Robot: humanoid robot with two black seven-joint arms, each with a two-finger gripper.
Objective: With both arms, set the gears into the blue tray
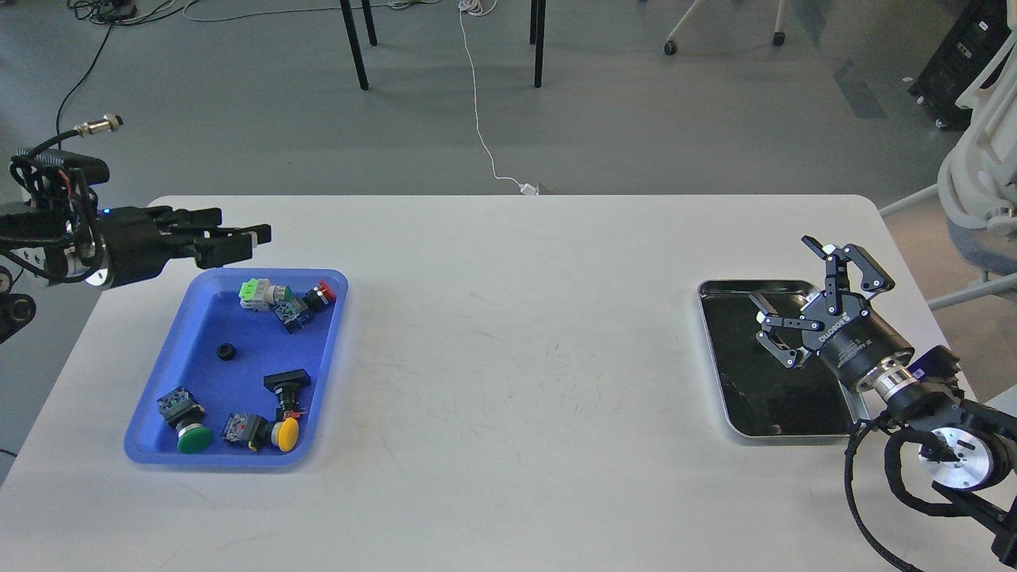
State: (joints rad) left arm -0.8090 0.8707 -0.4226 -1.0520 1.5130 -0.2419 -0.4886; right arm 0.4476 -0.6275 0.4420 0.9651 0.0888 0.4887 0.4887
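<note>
The blue tray (208, 318) lies at the table's left. One small black gear (226, 350) rests on its floor, left of centre, with nothing touching it. My left gripper (235, 241) hovers above the tray's far edge, pointing right, open and empty. My right gripper (788, 300) hangs over the silver metal tray (755, 397) at the right with its fingers spread open, holding nothing. I see no gear on the silver tray's dark floor.
Several push-button switches with green, red and yellow caps (286, 433) lie in the blue tray around the gear. The white table (516, 357) spans between the two trays. Chair legs and a white cable stand on the floor beyond the far edge.
</note>
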